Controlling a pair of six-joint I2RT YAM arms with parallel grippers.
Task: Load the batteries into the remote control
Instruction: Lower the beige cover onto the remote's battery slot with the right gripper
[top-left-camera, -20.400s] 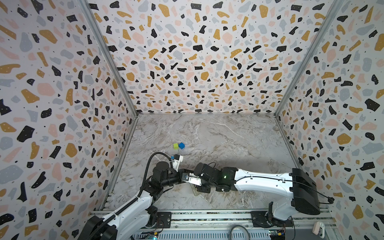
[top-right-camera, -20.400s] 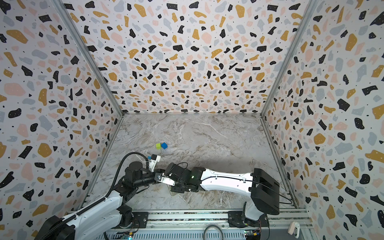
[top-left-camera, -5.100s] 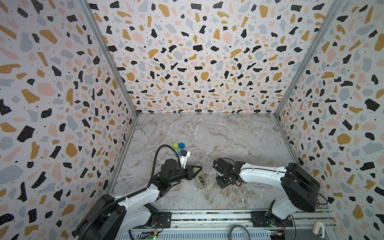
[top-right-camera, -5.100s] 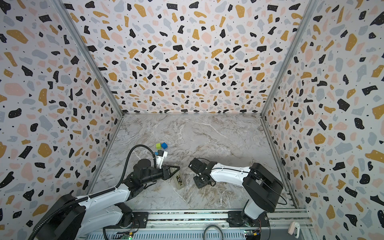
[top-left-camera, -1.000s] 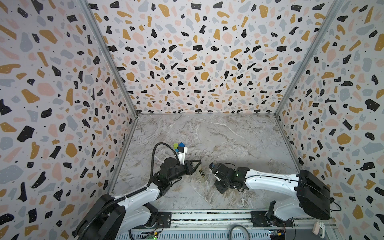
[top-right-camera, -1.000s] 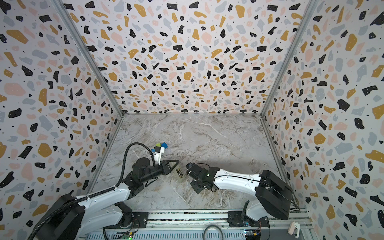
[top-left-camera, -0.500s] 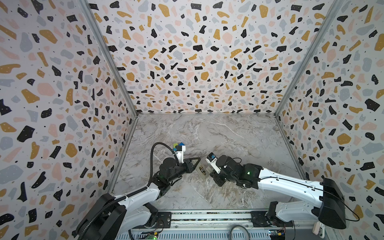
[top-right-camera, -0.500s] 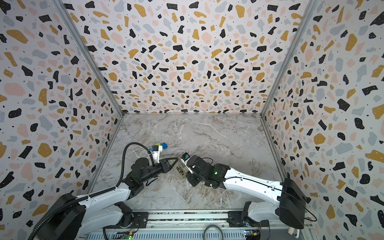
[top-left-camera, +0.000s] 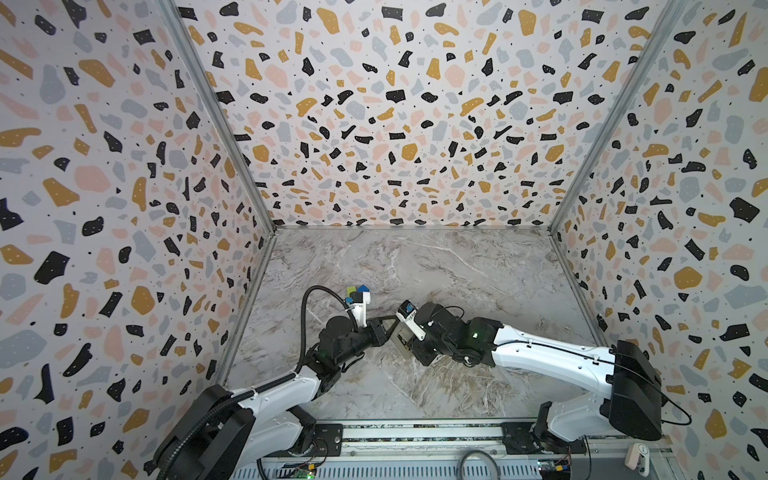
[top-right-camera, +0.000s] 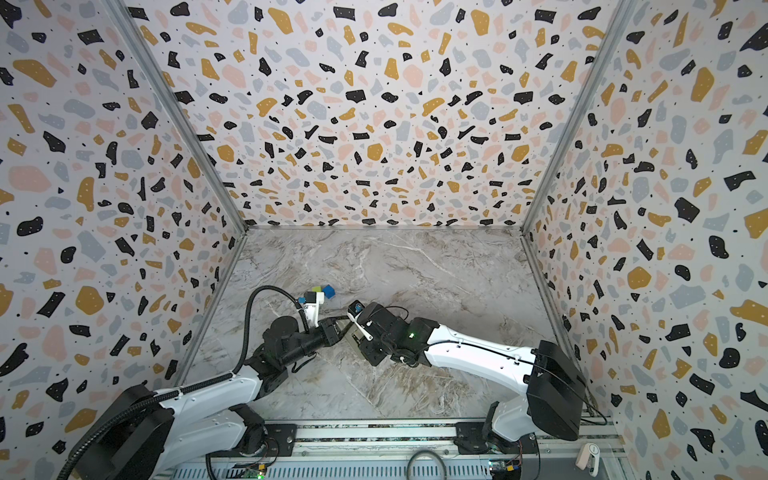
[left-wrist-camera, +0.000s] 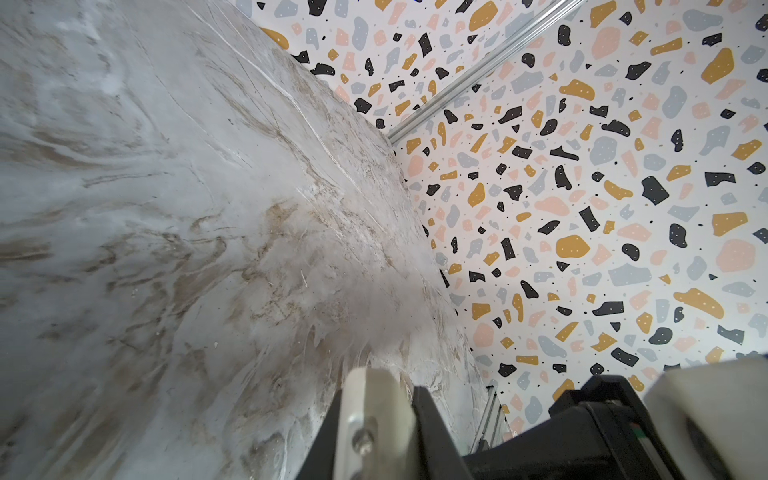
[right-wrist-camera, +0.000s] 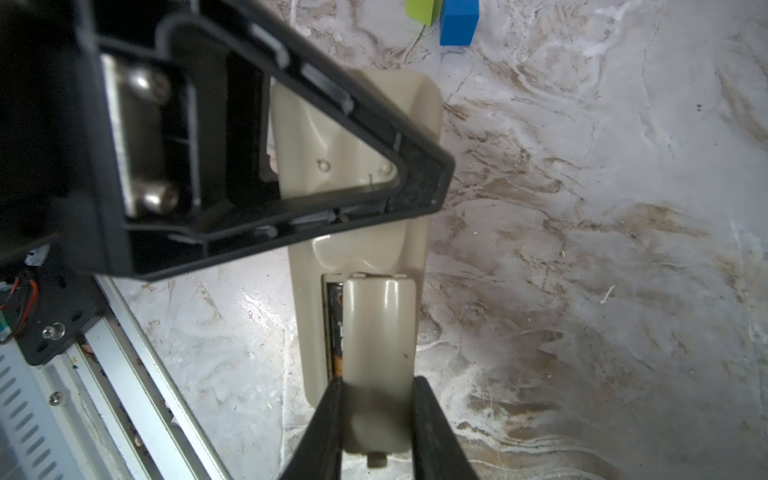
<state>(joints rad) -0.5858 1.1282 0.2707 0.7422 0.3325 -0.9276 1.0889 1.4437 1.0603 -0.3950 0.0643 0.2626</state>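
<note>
Marble tabletop (top-left-camera: 457, 270) inside terrazzo walls (top-left-camera: 374, 124), and all the action is sitting near the front, left of centre. The remote (right-wrist-camera: 365, 249) is being held back-up above the marble, with the green cube (right-wrist-camera: 422, 8) and blue cube (right-wrist-camera: 457, 18) beyond its far end. The left gripper (right-wrist-camera: 415, 187) is clenched on the remote's upper half and holding it up. The right gripper (right-wrist-camera: 376, 386) is grasping the cover (right-wrist-camera: 380, 324) by its 2 long edges, over the bay (right-wrist-camera: 331, 293). The cover is sitting skewed to one side. 1 battery (right-wrist-camera: 334, 328) is showing in the gap, and a 2nd cannot be made out.

So this is looking like the closing step. Doing it well means squaring the cover to the bay first. Then it is a low, flat slide toward the left gripper while that gripper is bracing the remote. Pushing while skewed is risking a jammed tab.
</note>
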